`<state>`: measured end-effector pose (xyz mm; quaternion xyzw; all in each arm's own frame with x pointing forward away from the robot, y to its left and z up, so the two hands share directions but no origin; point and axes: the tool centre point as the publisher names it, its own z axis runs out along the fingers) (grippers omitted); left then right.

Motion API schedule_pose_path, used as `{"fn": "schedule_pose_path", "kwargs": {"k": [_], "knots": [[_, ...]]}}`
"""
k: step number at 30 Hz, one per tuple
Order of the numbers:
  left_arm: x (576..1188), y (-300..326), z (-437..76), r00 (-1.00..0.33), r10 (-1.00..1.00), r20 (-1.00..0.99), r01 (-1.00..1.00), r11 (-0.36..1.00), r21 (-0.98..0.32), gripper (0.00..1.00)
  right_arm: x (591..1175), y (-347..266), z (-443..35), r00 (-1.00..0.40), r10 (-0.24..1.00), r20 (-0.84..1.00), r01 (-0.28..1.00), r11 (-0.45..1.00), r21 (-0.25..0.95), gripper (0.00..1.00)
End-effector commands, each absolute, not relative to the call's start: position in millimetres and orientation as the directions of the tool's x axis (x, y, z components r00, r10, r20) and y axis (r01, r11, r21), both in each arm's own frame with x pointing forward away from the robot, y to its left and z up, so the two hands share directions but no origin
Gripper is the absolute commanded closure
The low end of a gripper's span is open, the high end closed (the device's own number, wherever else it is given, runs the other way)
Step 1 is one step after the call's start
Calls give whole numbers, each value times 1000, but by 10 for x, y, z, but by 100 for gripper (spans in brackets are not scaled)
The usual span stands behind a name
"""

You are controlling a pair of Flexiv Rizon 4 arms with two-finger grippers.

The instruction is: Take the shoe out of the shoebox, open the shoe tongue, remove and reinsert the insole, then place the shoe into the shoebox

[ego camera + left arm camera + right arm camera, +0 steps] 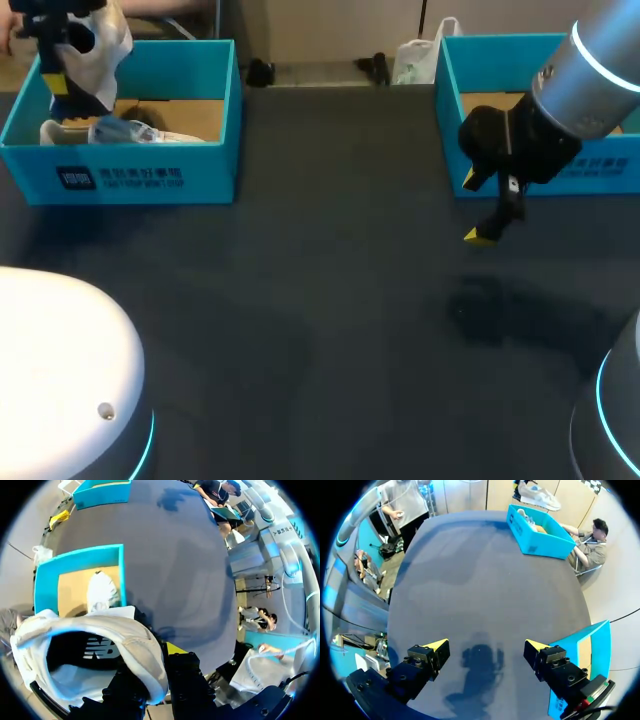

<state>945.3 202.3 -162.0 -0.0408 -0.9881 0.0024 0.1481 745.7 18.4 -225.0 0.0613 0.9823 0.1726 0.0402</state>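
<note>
Left wrist view: left gripper (152,672) clamped on the white shoe (90,645), lifted above the shoebox (80,557), where a second shoe (100,592) lies; right gripper (485,650) spread wide, holding nothing, over the table (485,580)

A white shoe (100,645) is held up close, its side wall pinched between the two black fingers (187,675) of the left gripper (150,662), with one yellow tip (175,648) seen just outside it. The shoe's dark lining is turned toward the camera. Beneath it, a turquoise shoebox (80,560) is seen on the dark table (170,555), a second white shoe (100,591) lying on its brown floor. Another turquoise box (102,491) is set well apart at the table's far side.
</note>
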Motion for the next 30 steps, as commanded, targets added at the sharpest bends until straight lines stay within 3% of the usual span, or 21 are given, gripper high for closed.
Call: {"fn": "schedule_pose_path", "kwargs": {"k": [1, 30], "knots": [[9701, 2112, -1629, -927, 107, 360, 102, 994, -33, 100, 7456, 191, -2261, -989, 136, -59, 108, 933, 342, 0], [10883, 2980, -1715, -965, 41, 258, 46, 999, 14, 100, 7456, 191, -2261, -989, 136, -59, 108, 933, 342, 0]]}}
